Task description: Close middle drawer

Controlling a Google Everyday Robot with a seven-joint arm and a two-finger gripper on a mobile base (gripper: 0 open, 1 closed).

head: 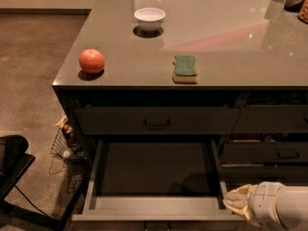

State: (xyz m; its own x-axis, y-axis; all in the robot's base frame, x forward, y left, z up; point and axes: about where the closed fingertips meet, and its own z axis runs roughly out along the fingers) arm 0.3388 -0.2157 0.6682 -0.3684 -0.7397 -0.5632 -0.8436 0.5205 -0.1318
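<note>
The middle drawer (154,203) is pulled wide open below the counter, showing a flat dark floor and lighter grey inner walls; it holds nothing. Its front edge runs along the bottom of the view. My gripper (237,202) comes in at the bottom right on a white arm (281,210). Its pale tip sits just at the drawer's front right corner. The closed top drawer (156,121) with a small bar handle sits above it.
The grey counter top (231,42) carries an orange fruit (92,61), a white bowl (149,18) and a green-and-yellow sponge (185,68). Narrower drawer fronts (269,154) stand at the right. A wire basket (67,141) and a black chair base (14,167) are on the floor at left.
</note>
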